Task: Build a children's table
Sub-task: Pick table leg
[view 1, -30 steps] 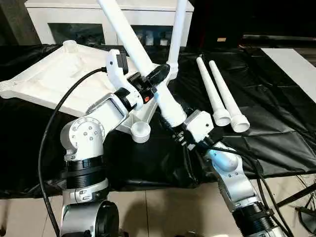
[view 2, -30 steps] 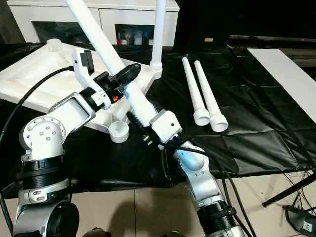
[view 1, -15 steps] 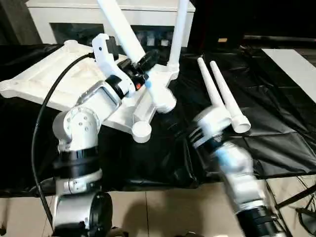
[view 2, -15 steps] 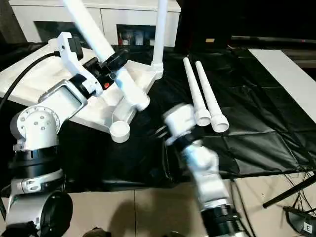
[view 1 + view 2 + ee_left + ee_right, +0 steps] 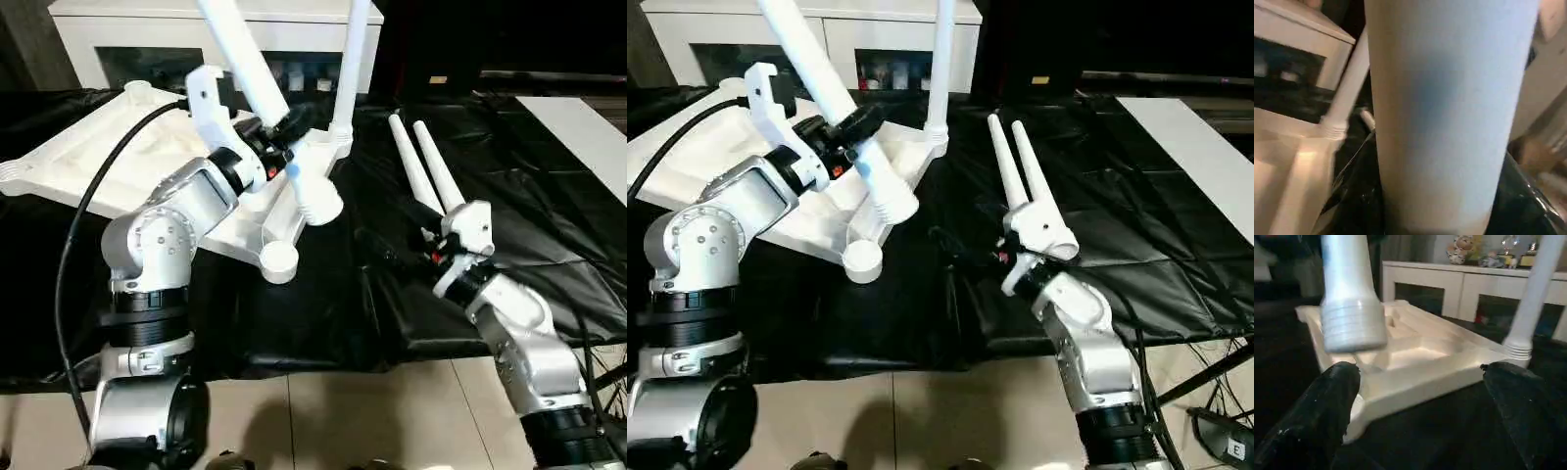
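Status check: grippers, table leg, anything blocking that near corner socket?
Left gripper shut on leg; right gripper open. Leg's threaded end hangs above near corner socket, not seated. Nothing in the way.

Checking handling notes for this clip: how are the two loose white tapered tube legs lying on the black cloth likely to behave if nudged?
The two loose white tapered plastic tube legs are round, so they would probably roll, curving because they taper. They look hollow and rigid, likely light and stiff. The creased black cloth might slow them.
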